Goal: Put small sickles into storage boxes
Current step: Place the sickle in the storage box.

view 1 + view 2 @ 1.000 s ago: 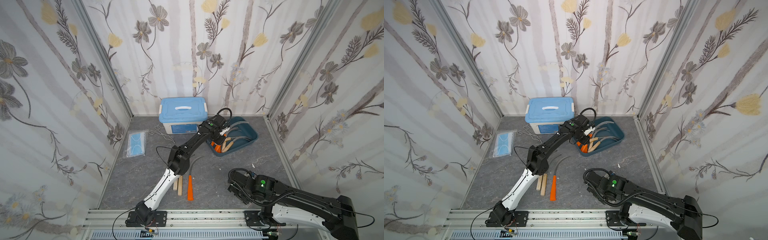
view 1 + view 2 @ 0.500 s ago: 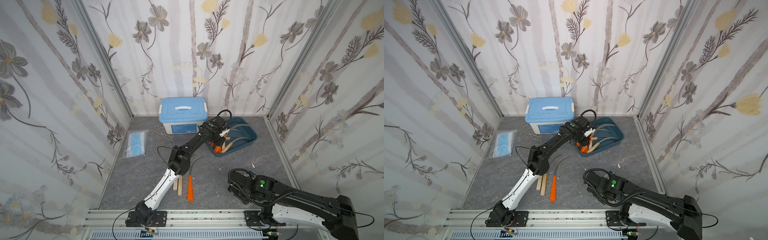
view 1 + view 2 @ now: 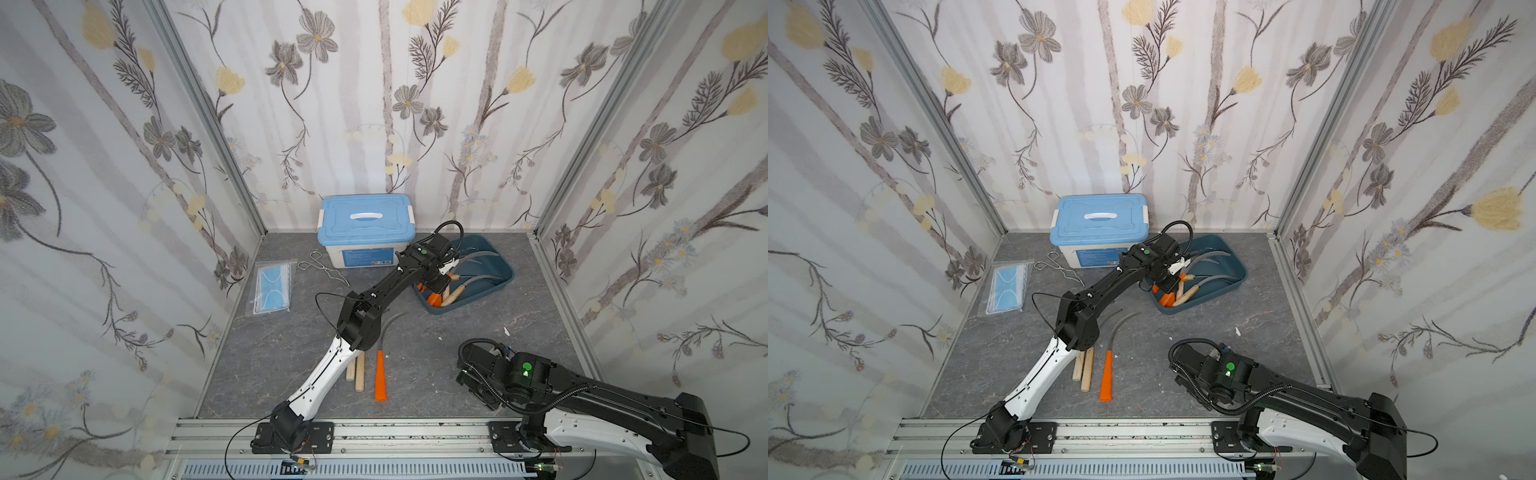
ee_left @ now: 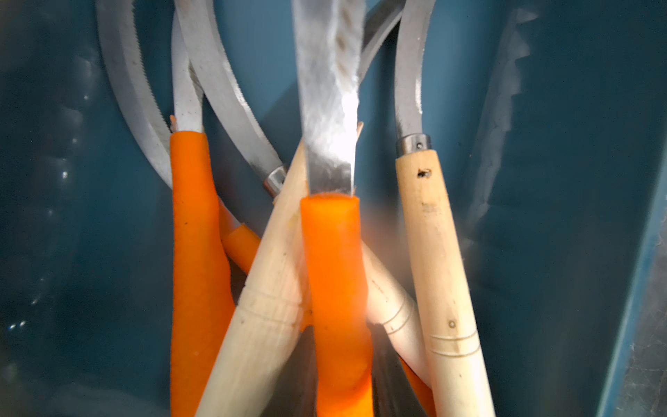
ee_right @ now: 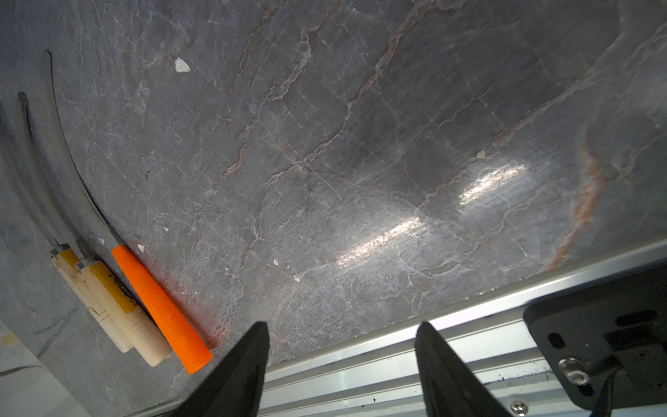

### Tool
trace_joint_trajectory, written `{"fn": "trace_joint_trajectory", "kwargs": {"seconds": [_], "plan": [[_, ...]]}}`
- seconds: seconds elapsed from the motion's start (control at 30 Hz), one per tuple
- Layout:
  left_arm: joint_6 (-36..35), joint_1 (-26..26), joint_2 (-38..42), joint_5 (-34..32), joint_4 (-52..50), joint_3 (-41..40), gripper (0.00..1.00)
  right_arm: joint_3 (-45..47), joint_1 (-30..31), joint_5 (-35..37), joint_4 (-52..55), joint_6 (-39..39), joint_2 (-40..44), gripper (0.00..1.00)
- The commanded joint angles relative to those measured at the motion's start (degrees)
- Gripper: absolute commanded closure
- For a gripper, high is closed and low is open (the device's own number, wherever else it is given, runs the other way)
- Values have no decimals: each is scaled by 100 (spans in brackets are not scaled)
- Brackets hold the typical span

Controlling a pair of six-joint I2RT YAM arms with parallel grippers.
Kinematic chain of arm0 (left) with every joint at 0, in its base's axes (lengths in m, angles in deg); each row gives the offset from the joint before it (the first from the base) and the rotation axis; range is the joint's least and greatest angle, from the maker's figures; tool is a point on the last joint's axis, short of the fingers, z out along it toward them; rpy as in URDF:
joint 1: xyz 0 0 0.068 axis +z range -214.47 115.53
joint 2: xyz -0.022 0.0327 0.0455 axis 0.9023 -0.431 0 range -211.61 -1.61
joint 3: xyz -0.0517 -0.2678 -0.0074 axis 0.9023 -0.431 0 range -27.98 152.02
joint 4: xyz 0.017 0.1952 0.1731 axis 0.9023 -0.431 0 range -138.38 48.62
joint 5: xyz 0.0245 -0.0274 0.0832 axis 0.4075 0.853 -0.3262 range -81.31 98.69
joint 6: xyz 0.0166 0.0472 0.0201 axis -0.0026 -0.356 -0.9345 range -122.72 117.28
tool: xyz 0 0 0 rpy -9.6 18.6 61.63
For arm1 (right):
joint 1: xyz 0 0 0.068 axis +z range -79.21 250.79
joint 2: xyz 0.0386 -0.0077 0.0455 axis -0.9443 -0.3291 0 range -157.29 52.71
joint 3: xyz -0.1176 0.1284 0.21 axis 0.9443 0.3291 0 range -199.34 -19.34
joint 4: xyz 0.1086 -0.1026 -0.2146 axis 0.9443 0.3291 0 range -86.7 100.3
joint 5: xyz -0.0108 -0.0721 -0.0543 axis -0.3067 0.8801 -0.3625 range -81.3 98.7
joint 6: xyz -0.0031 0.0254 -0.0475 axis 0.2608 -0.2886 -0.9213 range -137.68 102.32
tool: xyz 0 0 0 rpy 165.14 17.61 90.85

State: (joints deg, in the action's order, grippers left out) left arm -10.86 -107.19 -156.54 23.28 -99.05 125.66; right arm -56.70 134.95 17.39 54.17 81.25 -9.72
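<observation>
Left wrist view: looking down on small sickles (image 4: 433, 252) heaped in the dark teal storage box (image 4: 577, 180), orange and pale wooden handles crossed, grey toothed blades fanning away. Nearest the lens, one orange-handled sickle (image 4: 335, 289), blurred and bright, running out of frame toward the left gripper (image 3: 437, 286). Fingers just in view there at the bottom, closed tight, by all appearance round that handle. Compared with a second ago, hardly anything different: same low hover over the near-left end of the box at the far right of the table (image 3: 291, 353), only a slight nudge of the wrist, no release so far. Judged from that: delivery at its last stage, letting go yet to come. Out on the grey surface near centre, as before, one orange sickle (image 3: 380, 376) and two wooden ones (image 3: 356, 372) side by side, so probably three more trips. At the near right by the rail (image 5: 469, 325), right gripper (image 5: 339, 325) with jaws apart, nothing between. As for writing: blue label (image 3: 365, 257) on the front of the white lidded box (image 3: 365, 224), print too small to read. No brand legible on the face-mask packet (image 3: 272, 289) or elsewhere.
</observation>
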Motion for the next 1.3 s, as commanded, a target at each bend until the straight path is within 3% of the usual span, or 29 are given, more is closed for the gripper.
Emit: {"fn": "trace_joint_trajectory", "kwargs": {"seconds": [0.0, 1.27], "plan": [[-82, -3, -54, -106, -297, 26, 78, 30, 1, 96, -85, 184, 23, 33], [-179, -82, 95, -268, -324, 34, 71, 192, -20, 175, -104, 196, 230, 31]]}}
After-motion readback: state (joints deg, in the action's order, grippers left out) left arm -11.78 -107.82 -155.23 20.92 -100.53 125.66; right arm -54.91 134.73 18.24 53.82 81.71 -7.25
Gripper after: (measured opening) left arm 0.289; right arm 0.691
